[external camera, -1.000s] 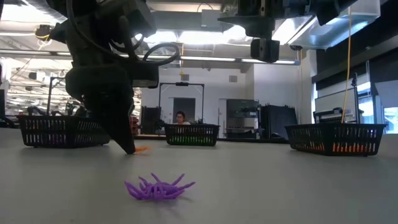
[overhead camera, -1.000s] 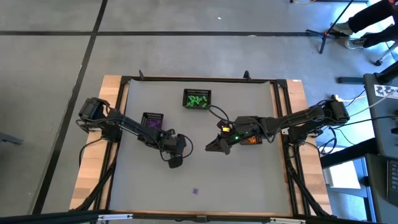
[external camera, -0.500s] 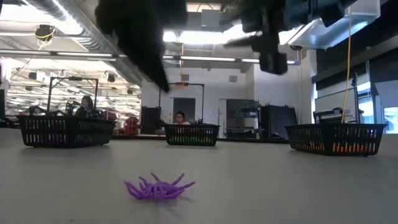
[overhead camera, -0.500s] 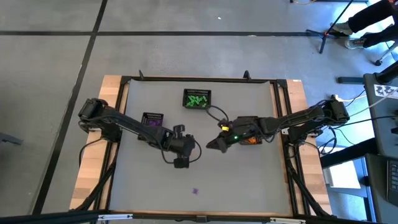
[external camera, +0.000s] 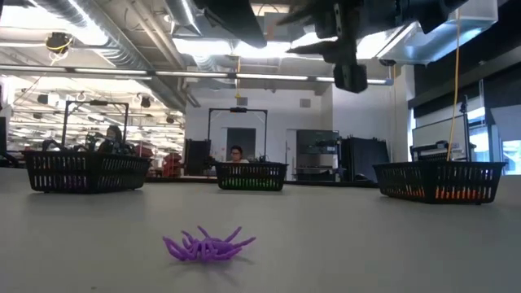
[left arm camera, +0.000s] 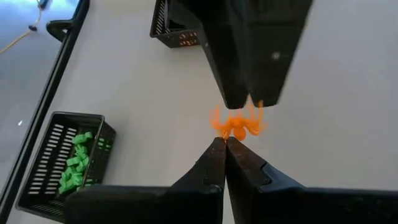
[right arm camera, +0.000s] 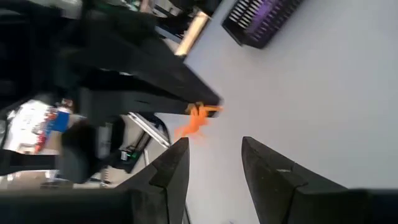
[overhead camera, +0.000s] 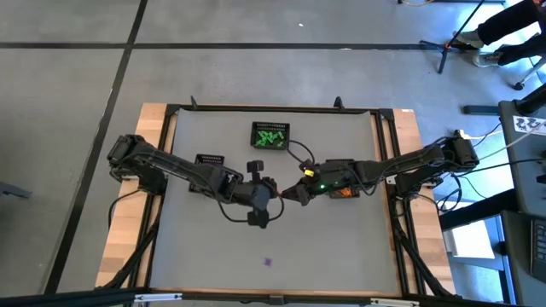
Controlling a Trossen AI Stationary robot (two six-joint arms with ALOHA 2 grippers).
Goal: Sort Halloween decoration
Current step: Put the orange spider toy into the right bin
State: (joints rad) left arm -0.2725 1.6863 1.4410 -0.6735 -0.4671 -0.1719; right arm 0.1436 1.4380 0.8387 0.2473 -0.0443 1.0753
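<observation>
My left gripper (left arm camera: 225, 144) hovers over the middle of the table (overhead camera: 341, 247), shut on a small orange Halloween decoration (left arm camera: 236, 123), a spider-like trinket. My right gripper (right arm camera: 214, 163) is open and points at that trinket (right arm camera: 198, 118) from close by, with a gap between them. In the high view the two grippers, left (overhead camera: 277, 193) and right (overhead camera: 293, 194), stand tip to tip. A purple spider trinket (overhead camera: 268, 262) lies flat on the table near the front edge, also in the low view (external camera: 207, 246). My left gripper pinches the orange trinket by one outer edge (left arm camera: 229, 133) between its two fingers, only at their free ends. The fingers slant downward toward the table's right side. The trinket sticks out beyond the fingertips (right arm camera: 208, 102), lifted clear of the table.
Three black mesh baskets stand on the table: one with green pieces (overhead camera: 270, 136) at the far middle, one with purple pieces (overhead camera: 209, 161) at the left, and one with orange pieces (external camera: 440, 181) under my right arm. A person sits in the room behind.
My left gripper has risen from the table and moved toward the right edge, up to my right gripper, tipping less steeply. The orange trinket, which lay on the table at its fingertips, is now lifted clear. The purple spider has not moved.
</observation>
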